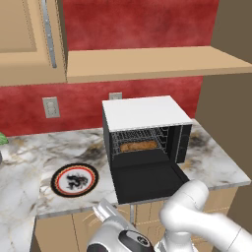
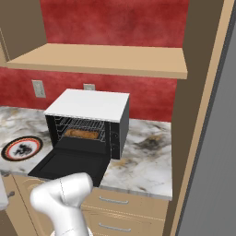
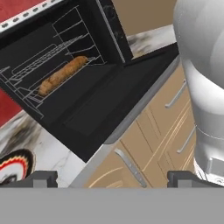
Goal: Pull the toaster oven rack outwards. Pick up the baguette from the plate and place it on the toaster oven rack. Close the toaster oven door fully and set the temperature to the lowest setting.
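Fingers spread wide and empty, low in front of the toaster oven [image 1: 147, 142].

Gripper [image 3: 111, 179] parted, holding nothing, below and before the dropped toaster oven door [image 1: 147, 182], level with the cabinet fronts under the counter. Baguette [image 1: 137, 146] already on the toaster oven rack [image 1: 135, 140] inside the toaster oven; plate [image 1: 75, 179] bare, left of the toaster oven on the counter. Closing the door judged next: best to come up under the door's front edge, catch the bar handle, swing it up flush, no gap left. Hard to make out: the door handle, lost along the door's near edge; temperature knobs on the toaster oven's right strip, too dark to tell apart; rack's reach past the cavity unclear.
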Controlling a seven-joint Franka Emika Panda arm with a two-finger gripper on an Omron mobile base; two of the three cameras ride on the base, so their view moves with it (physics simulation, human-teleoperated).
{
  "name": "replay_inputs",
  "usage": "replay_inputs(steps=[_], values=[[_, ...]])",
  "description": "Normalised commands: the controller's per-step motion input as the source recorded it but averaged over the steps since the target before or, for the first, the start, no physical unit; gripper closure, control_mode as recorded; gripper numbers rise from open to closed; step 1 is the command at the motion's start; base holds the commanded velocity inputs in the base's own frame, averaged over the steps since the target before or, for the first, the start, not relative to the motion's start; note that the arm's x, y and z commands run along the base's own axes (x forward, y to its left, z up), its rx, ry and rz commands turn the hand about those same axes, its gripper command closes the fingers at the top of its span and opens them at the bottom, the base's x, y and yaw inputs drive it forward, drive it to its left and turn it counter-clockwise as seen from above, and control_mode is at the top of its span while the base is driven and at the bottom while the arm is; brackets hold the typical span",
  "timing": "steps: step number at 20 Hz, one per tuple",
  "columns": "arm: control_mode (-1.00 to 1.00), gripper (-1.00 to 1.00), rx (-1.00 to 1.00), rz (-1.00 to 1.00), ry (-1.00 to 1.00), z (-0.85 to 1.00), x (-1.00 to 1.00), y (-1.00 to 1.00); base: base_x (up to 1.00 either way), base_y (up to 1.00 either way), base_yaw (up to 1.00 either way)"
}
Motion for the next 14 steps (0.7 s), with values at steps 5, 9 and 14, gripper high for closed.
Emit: replay_inputs(steps=[5, 9, 14], values=[[-1.00, -1.00, 0.00, 0.00, 0.00, -0.08, 0.08, 0.00, 0.00, 0.00, 0.00], [-1.00, -1.00, 0.00, 0.00, 0.00, -0.02, 0.04, -0.01, 0.00, 0.00, 0.00], [-1.00, -1.00, 0.00, 0.00, 0.00, 0.00, 0.02, -0.08, 0.00, 0.00, 0.00]])
